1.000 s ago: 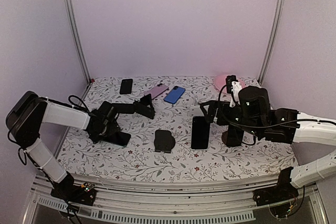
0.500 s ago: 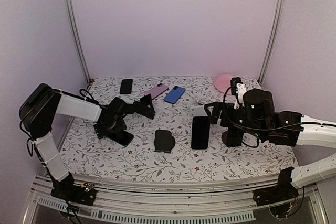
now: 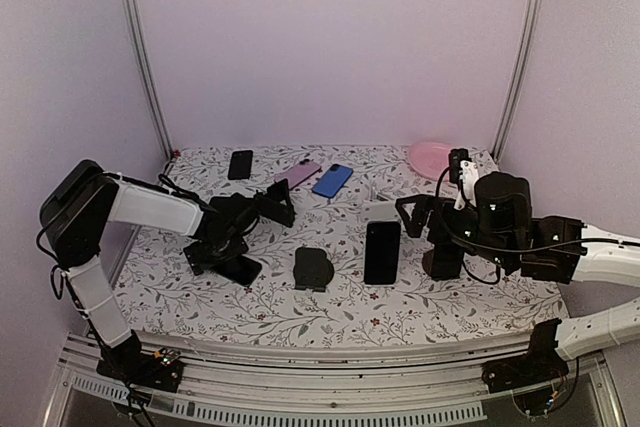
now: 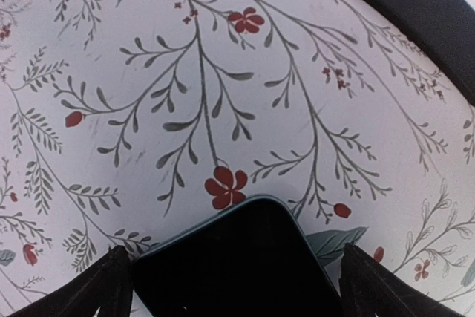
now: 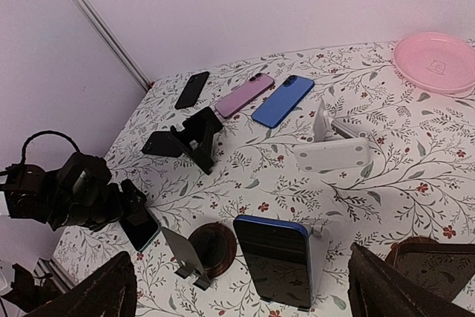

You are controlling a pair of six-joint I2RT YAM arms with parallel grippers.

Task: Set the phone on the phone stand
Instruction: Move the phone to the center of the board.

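The left pincer (image 3: pixel 226 247) hung low over the left half of the floral surface (image 3: pixel 300 317), its jaws released and spread wide on either side of a dark phone (image 3: pixel 241 269) that lay flat on the cloth. In the left wrist view, one rounded, teal-rimmed corner of that phone sat between the two black fingers (image 4: pixel 104 291). Whether either finger touched its edges could not be told. A black shape (image 4: pixel 415 12) crossed the upper right corner of that view, too cropped to identify. Just behind the left pincer stood an angular black stand (image 3: pixel 275 202), empty. To the phone's right, apart from it, was a round-based stand (image 3: pixel 312 269), also empty. Right of that stand, a blue-edged phone (image 3: pixel 381 252) stood upright, leaning back on a white support (image 5: pixel 320 246). Another white stand (image 5: pixel 334 152) sat behind it. The right pincer (image 3: pixel 412 215) hovered above the surface right of centre, released and grasping nothing, with its fingers (image 5: pixel 104 295) showing in the lower corners of its wrist view. A brown round base (image 3: pixel 440 262) sat under the right arm. Along the back edge lay a black phone (image 3: pixel 240 164), a pink phone (image 3: pixel 298 173) and a blue phone (image 3: pixel 332 180), all flat. A pink plate (image 3: pixel 430 157) sat in the far right corner.
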